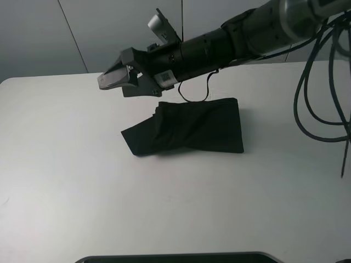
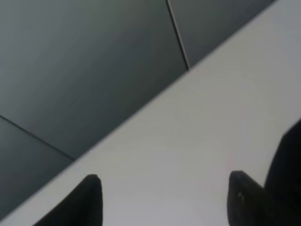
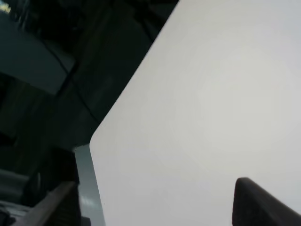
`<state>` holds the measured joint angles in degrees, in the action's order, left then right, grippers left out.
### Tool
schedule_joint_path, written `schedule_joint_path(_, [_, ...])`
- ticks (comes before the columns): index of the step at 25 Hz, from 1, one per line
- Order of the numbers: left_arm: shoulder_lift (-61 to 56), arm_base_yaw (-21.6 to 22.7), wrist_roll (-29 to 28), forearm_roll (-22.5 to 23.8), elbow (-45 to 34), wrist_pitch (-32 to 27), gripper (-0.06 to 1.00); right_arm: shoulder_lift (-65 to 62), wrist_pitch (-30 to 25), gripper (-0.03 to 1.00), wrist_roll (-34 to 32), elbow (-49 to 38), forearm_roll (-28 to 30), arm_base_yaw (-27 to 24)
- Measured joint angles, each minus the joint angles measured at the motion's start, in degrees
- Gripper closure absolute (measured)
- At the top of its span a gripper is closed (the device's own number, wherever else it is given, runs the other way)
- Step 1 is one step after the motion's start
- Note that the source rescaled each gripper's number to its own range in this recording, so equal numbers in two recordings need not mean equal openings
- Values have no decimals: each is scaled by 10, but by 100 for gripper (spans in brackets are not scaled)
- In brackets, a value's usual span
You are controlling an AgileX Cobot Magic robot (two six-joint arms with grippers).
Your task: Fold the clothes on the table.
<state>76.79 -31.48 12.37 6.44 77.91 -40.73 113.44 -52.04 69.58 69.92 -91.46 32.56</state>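
White table (image 1: 66,181) | folded black shirt (image 1: 192,127) mid-table | right gripper (image 1: 112,77) above, fingers apart, empty | left gripper (image 2: 162,200) apart

— What colour is the folded T-shirt (image 1: 189,132)?
— Plain black all over; no print or label shows.
— And the table (image 1: 71,181)?
— White, smooth, unpatterned.
— The arm above it?
— Black casing, with a grey gripper (image 1: 111,78) and black cables (image 1: 321,82).
— Behind?
— Grey wall panels (image 1: 120,33) split by thin dark seams.
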Motion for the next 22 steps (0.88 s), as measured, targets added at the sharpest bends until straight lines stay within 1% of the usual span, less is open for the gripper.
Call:
schedule_joint_path(1, [-30, 0, -1, 14, 1, 2, 20, -17, -1, 24, -8, 9, 27, -4])
schedule_joint_path(2, [-61, 0, -7, 26, 2, 0, 20, -40, -1, 24, -17, 16, 67, -12])
schedule_joint_path(5, [-142, 0, -49, 82, 4, -20, 20, -102, 9, 23, -61, 24, 168, -35])
schedule_joint_path(8, [-223, 0, -102, 141, 4, -79, 20, -181, 22, 18, -127, 24, 314, -68])
schedule_joint_path(9, [-245, 0, -118, 155, 4, -105, 20, -210, 26, 16, -151, 24, 360, -77])
schedule_joint_path(10, [-270, 0, -130, 170, 4, -134, 20, -234, 29, 14, -186, 24, 428, -85])
schedule_joint_path(12, [-315, 0, -155, 192, 4, -190, 19, -290, 33, 11, -243, 24, 529, -96])
schedule_joint_path(13, [-338, 0, -164, 200, 4, -221, 19, -327, 34, 9, -289, 24, 606, -100])
schedule_joint_path(14, [-358, 0, -171, 208, 4, -246, 19, -353, 33, 7, -323, 24, 665, -100])
schedule_joint_path(16, [-403, 0, -184, 218, 4, -279, 19, -416, 22, 5, -399, 24, 799, -100])
schedule_joint_path(18, [-441, 0, -191, 223, 4, -287, 19, -471, -8, 3, -466, 24, 903, -100])
schedule_joint_path(20, [-479, 0, -199, 225, 4, -290, 19, -525, -38, 3, -508, 24, 989, -100])
schedule_joint_path(22, [-513, 0, -203, 226, 5, -292, 19, -578, -74, 3, -534, 25, 1066, -101])
